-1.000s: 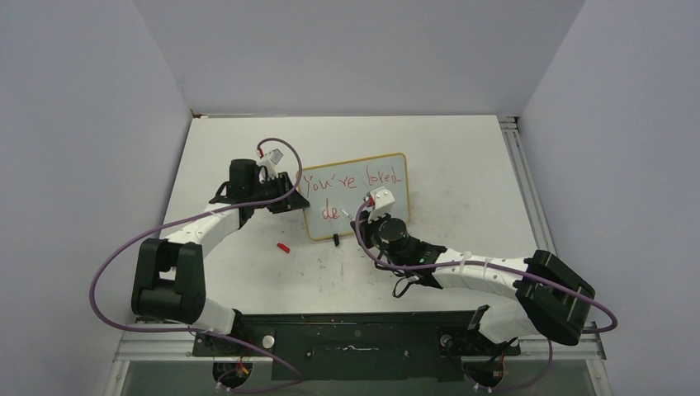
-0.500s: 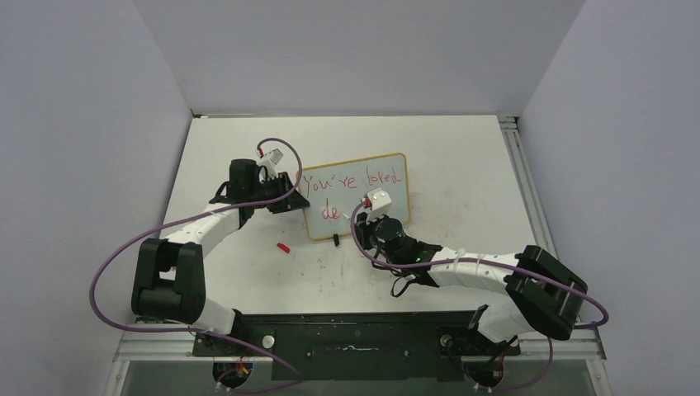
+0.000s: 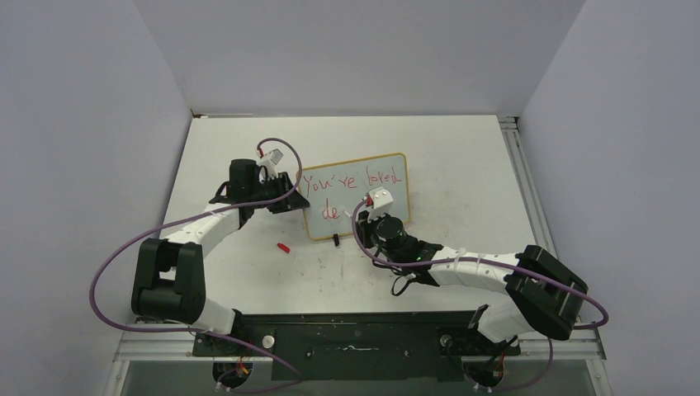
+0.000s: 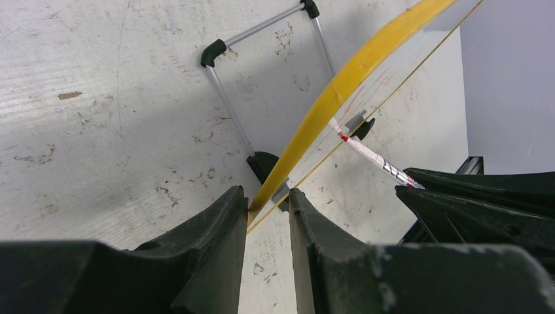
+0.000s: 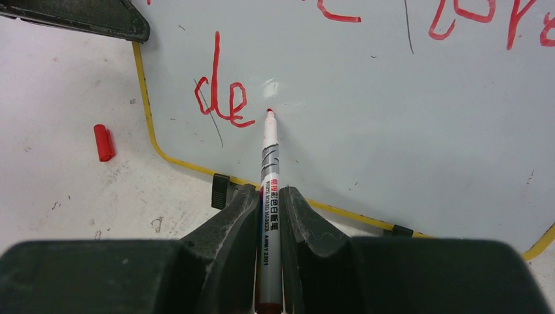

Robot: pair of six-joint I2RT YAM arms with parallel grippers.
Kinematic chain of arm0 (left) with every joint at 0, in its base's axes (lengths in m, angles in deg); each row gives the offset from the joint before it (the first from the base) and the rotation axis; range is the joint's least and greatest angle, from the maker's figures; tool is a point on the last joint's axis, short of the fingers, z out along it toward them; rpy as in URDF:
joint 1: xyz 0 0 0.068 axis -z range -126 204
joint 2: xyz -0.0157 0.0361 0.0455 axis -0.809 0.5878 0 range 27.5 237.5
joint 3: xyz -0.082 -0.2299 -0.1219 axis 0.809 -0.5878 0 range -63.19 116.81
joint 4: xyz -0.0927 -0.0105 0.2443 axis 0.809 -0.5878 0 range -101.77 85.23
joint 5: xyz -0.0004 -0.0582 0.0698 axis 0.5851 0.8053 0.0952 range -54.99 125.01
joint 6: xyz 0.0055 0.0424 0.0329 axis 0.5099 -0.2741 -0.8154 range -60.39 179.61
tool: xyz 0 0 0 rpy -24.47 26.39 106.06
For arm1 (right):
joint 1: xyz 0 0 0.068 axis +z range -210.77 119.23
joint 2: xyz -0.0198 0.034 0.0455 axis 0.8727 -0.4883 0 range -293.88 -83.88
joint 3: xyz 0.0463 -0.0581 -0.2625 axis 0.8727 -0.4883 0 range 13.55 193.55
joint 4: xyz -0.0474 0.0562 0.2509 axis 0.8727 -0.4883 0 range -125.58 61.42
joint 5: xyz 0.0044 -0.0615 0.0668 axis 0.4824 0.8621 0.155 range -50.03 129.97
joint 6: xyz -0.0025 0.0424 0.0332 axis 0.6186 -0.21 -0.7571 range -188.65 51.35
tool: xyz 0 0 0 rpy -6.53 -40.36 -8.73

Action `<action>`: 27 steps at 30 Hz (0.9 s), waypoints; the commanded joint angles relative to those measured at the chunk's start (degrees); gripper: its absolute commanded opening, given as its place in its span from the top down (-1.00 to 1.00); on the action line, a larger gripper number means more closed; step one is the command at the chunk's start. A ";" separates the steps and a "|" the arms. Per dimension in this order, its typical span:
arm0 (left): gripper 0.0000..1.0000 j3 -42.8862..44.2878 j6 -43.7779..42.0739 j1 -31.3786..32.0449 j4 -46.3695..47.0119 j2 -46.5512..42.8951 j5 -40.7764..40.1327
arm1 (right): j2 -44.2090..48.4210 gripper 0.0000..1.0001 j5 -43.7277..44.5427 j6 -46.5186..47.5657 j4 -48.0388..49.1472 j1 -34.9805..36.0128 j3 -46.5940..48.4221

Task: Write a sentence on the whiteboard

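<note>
The whiteboard (image 3: 376, 169), white with a thin tan frame, stands mid-table. The sentence (image 3: 351, 179) in red reads "You're loved" above "de" (image 5: 221, 99). My left gripper (image 3: 289, 198) is shut on the board's left edge; the yellow frame (image 4: 340, 82) runs between its fingers in the left wrist view. My right gripper (image 5: 269, 196) is shut on a white marker (image 5: 269, 176). The marker's red tip (image 5: 269, 112) sits at the board just right of "de". The marker also shows in the left wrist view (image 4: 373, 156).
A red marker cap (image 3: 283, 247) lies on the table left of the board's bottom corner; it also shows in the right wrist view (image 5: 103, 142). The board's metal stand (image 4: 229, 98) rests behind it. Grey walls enclose the table on three sides.
My right arm has shifted slightly left and its elbow has drawn in. The marker tip is still just right of "de". The left arm and board have not moved.
</note>
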 commanded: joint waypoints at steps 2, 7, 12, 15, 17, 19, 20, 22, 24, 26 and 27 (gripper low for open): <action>0.44 2.44 -0.05 0.24 1.18 -2.25 1.56 | 0.78 0.89 2.02 0.16 2.69 -0.80 0.26; 0.44 2.42 -0.07 0.23 1.18 -2.26 1.54 | 1.04 0.89 2.29 0.74 2.68 -1.03 1.03; 0.45 2.43 -0.01 0.19 1.18 -2.40 1.54 | 0.89 0.89 2.45 1.38 2.71 -1.53 2.03; 0.45 2.39 0.01 0.21 1.18 -2.35 1.54 | 0.77 0.89 2.32 1.56 2.82 -1.73 2.48; 0.45 2.44 0.03 0.22 1.18 -2.34 1.57 | 0.72 0.89 2.10 1.65 3.05 -1.81 2.70; 0.45 2.44 0.03 0.23 1.23 -2.39 1.58 | 0.54 0.89 1.95 1.82 3.27 -1.83 2.89; 0.45 2.44 0.03 0.21 1.22 -2.35 1.54 | 0.45 0.89 1.81 1.93 3.34 -1.87 3.06; 0.44 2.44 0.03 0.24 1.27 -2.29 1.62 | 0.04 0.89 1.32 2.01 3.45 -1.82 3.45; 0.45 2.43 0.03 0.19 1.27 -2.29 1.63 | -0.59 0.89 0.69 2.13 3.41 -1.83 3.87; 0.44 2.44 0.03 0.23 1.27 -2.30 1.67 | -1.28 0.89 0.18 2.26 3.36 -1.82 4.20; 0.45 2.43 -0.01 0.24 1.27 -2.24 1.63 | -1.56 0.89 -0.03 2.36 3.37 -1.84 4.33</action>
